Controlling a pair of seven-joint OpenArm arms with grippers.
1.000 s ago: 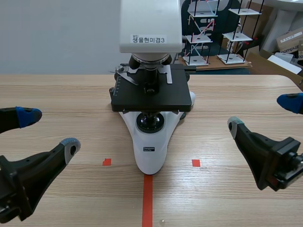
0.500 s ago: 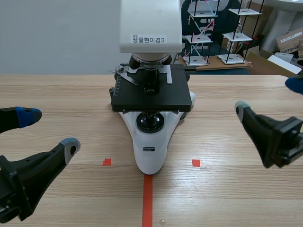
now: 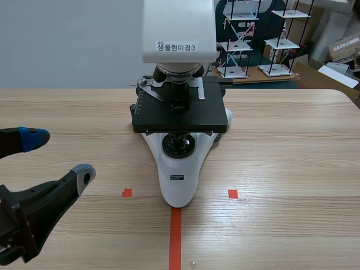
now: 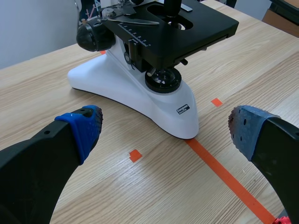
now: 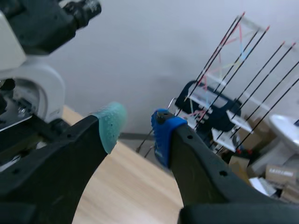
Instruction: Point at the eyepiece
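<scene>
1. Right hand (image 5: 138,128): the two fingers are parted by a narrow gap and pinch nothing. The teal pad (image 5: 111,122) and blue pad (image 5: 162,130) are close but not touching. This hand does not appear in the scene view.
2. Eyepiece (image 5: 81,10): a dark tube ahead of and above the right hand, off to the teal-padded finger's side and well apart from the tips. The tube slants upward out of the head, its free end toward the hand's midline.
3. Judgement: the coming move is a swing of the tips up and toward the teal-pad side, stopping short of the lens end.
4. Microscope (image 3: 179,169): a white body that carries the eyepiece on top. The scene view cuts off above its head, so the eyepiece is hidden there.
5. Left hand (image 3: 56,156): fingers spread wide and empty, low before the microscope's foot. It is judged the farther of the two from the eyepiece.
6. Bench (image 3: 281,140): wood-grained, and bears the microscope.
</scene>
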